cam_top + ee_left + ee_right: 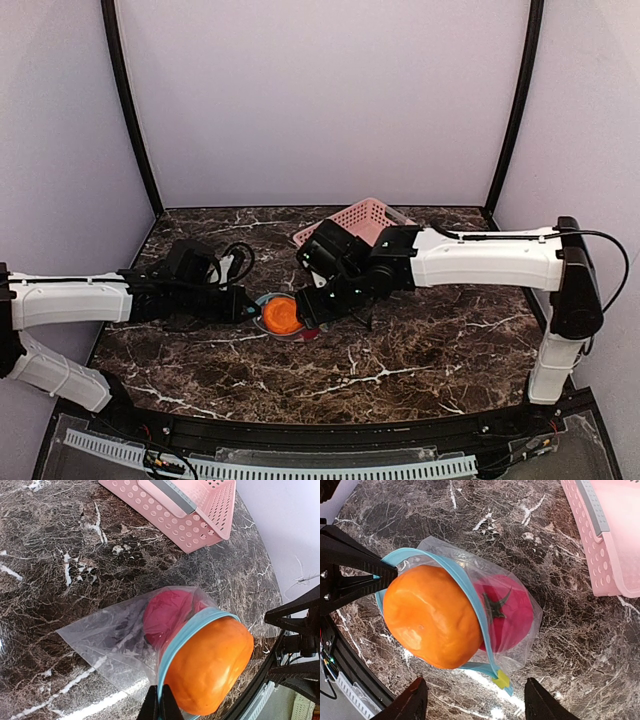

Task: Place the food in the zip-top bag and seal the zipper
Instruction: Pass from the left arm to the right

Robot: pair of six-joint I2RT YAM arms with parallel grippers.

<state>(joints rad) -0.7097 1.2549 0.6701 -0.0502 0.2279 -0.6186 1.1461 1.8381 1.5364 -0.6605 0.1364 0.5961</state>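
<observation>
**A:** Left wrist view. The left fingers [150, 710] are seen pinched shut on the thin teal-blue zipper strip [472, 602], at the mouth of the small clear plastic zip-top bag [105, 640].

**B:** Noted. The right fingers [412, 702] are spread wide over the bag and nothing is held. Where is the food?

**A:** The rounded red toy food with a green stalk [512, 610] is lodged fully inside, at the bag's closed end. The rounded orange toy food [430, 615] is caught in the mouth, roughly half in and half out, with the strip stretched round it. The bag is laid on the dark veined marble surface [50, 555], near the pink slotted plastic basket [200, 530] but apart from it.

**B:** Handling?

**A:** The film is judged thin, limp and slippery. It would likely be crumpled or slid along if pushed without an anchor. Both foods are judged light and smooth-skinned. Being rounded, they could easily be rolled or squeezed out of a pinch.

**B:** Hold points?

**A:** The orange piece is best taken across its exposed half, or pressed on its outer face, while the rim is kept pinned. The zipper cannot be closed until that piece is past the strip. After that the strip is best pinched at one end, perhaps by the small yellow tab [501, 680], and run along.
</observation>
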